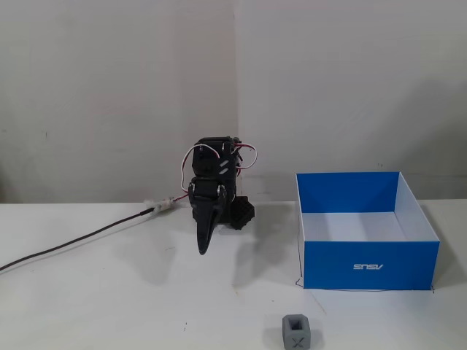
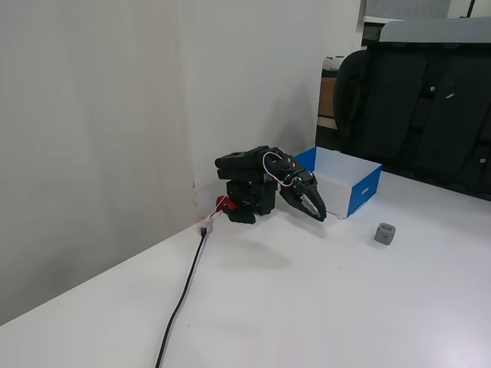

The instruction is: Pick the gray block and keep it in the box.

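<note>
The gray block (image 1: 296,332) sits on the white table near the front edge, its X face toward the camera; it also shows in a fixed view (image 2: 384,233). The box (image 1: 368,262), blue walls and white inside, stands at the right, behind the block; it also shows in a fixed view (image 2: 360,192). It looks empty. My gripper (image 1: 203,246) is folded down near the arm's base, well left of and behind the block, and its jaws look shut with nothing between them. It also shows in a fixed view (image 2: 320,215).
A black cable (image 1: 80,240) runs from the arm's base to the left across the table. A wall stands right behind the arm. A dark chair (image 2: 418,107) stands beyond the table in a fixed view.
</note>
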Controlling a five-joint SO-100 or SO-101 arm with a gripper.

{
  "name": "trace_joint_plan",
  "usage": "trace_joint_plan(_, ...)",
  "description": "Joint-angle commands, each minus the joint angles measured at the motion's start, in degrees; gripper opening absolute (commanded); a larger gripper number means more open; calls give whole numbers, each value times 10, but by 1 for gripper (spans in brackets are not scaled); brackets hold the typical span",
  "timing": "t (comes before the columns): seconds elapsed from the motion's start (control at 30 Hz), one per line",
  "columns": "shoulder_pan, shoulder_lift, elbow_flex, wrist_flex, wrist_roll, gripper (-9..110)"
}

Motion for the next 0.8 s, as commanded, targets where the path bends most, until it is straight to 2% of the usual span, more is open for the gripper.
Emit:
trace_joint_plan(0.0, -8, 91, -9, -15, -5, 0)
trace_joint_plan(0.2, -15, 91, -22, -4, -8, 0)
trace_joint_plan(0.4, -74, 72, -104, 49, -7, 0)
trace_joint_plan(0.63, -107, -347, -296, 2, 1, 0)
trace_joint_plan(0.77, -157, -475, -418, 39, 4, 0)
